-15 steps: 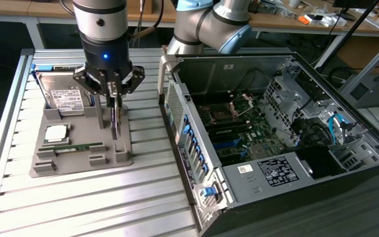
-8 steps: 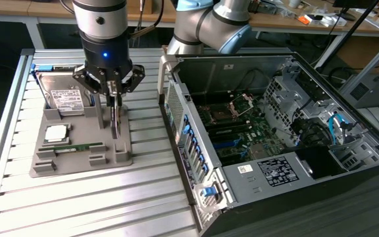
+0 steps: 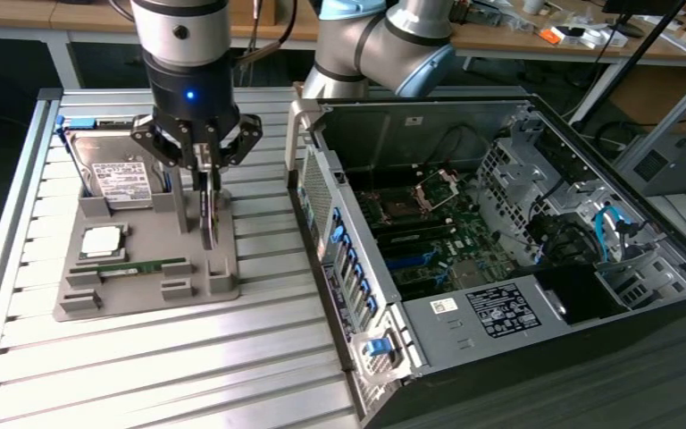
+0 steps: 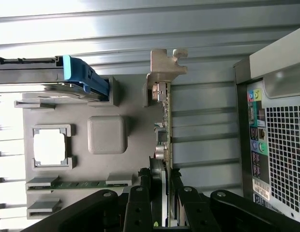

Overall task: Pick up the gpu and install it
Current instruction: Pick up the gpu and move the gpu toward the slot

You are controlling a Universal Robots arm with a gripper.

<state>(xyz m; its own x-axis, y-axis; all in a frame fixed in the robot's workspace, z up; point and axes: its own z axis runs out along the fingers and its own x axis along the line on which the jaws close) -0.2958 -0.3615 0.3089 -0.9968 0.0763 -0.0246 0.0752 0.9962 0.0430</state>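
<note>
The slatted metal table (image 3: 176, 375) bears a grey holder (image 3: 140, 293) and an open computer case (image 3: 414, 134).

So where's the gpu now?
The gpu stands on edge in the tool at the exterior view's left, over the grey tray, beside the hard drive.

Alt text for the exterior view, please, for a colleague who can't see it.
The claw grips the gpu by its top edge, the card standing on edge at a grey parts holder. The holder also carries a hard drive and a RAM stick; an open computer case lies at the exterior view's right.
</note>
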